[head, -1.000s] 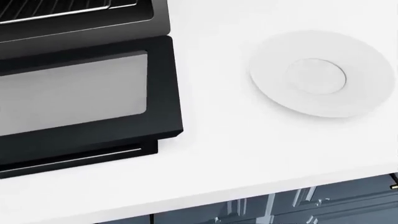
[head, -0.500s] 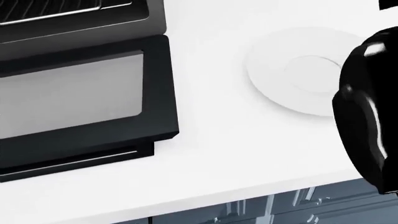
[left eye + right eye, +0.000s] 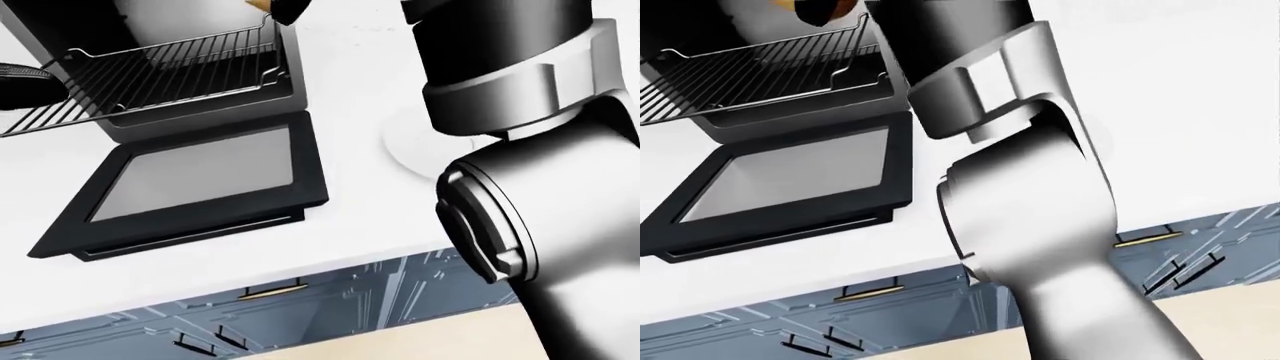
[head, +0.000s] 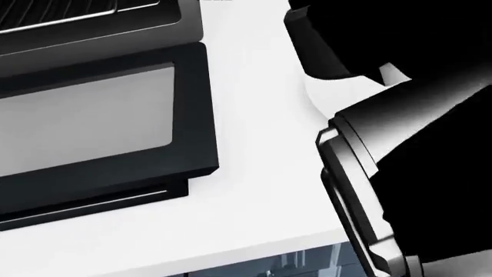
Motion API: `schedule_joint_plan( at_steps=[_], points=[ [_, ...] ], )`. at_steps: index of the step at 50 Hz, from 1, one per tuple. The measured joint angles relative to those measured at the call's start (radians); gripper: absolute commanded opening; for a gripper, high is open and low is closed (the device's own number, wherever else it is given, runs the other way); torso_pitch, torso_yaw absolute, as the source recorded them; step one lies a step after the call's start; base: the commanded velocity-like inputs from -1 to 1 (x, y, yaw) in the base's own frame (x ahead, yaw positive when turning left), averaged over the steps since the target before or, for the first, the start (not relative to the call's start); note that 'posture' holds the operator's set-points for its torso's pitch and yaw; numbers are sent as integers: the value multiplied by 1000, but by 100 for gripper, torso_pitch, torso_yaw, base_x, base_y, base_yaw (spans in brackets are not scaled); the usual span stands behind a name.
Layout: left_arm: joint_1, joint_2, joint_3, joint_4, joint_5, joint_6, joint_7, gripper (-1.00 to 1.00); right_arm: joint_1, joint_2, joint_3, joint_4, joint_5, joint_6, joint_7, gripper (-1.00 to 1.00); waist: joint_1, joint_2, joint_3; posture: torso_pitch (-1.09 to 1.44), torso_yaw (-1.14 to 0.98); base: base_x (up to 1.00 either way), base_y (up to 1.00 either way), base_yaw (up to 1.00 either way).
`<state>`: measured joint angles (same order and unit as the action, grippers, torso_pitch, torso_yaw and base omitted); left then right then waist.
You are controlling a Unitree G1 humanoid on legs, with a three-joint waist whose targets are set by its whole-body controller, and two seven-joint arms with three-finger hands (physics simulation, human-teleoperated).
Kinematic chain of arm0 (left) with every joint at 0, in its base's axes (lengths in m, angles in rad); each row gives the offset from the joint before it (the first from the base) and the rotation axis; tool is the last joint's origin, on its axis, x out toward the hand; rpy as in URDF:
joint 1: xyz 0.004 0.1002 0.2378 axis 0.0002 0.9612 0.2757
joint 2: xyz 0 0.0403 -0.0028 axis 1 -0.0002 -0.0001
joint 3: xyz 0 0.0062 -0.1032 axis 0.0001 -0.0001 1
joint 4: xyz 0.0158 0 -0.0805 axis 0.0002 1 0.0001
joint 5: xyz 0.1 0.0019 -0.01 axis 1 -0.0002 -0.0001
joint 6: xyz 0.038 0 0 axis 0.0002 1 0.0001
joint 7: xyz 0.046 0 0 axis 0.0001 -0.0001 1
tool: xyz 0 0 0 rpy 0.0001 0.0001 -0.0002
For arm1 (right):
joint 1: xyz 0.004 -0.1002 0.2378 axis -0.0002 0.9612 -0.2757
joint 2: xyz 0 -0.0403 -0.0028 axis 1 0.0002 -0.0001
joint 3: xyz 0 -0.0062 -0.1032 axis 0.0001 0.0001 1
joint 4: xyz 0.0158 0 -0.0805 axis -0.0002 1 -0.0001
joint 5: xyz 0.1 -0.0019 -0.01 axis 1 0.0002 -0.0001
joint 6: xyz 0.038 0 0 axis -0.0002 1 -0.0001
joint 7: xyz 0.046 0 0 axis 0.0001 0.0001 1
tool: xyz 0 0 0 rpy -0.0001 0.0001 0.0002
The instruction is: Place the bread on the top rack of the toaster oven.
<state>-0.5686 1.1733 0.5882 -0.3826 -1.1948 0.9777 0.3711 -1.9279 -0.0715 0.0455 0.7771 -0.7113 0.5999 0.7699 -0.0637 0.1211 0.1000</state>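
The toaster oven stands at the upper left, its glass door [image 3: 190, 180] folded down flat on the white counter. Its wire rack [image 3: 150, 75] is pulled out above the door and holds nothing. A sliver of tan bread [image 3: 810, 6] shows at the top edge of the right-eye view, above the rack's right end. My right hand [image 3: 285, 7] is at the top edge, mostly cut off, with dark fingers against the bread. A dark shape at the left edge by the rack looks like my left hand [image 3: 20, 82]; its fingers do not show.
My right arm [image 3: 1020, 202] fills the right side of the head and left-eye views and runs down the middle of the right-eye view. It hides most of the white plate [image 3: 400, 146] on the counter [image 3: 350, 75]. Blue-grey cabinet drawers [image 3: 300, 315] run below the counter's edge.
My right arm has swung in from the right across the head view and now covers the plate, which lay bare and empty a second ago. The oven door has barely shifted.
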Motion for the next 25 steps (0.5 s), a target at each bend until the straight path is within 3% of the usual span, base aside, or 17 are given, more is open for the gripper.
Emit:
schedule_joint_plan(
  at_steps=[19, 25],
  points=[
    [59, 18, 65, 9, -22, -15, -9, 100, -58, 105, -3, 70, 6, 35, -108, -91, -7, 8, -3, 0, 0, 0, 0, 0],
    [69, 29, 74, 13, -39, -21, -7, 100, -25, 141, 11, 55, 21, 47, -161, -92, -6, 11, -6, 0, 0, 0, 0, 0]
  ],
)
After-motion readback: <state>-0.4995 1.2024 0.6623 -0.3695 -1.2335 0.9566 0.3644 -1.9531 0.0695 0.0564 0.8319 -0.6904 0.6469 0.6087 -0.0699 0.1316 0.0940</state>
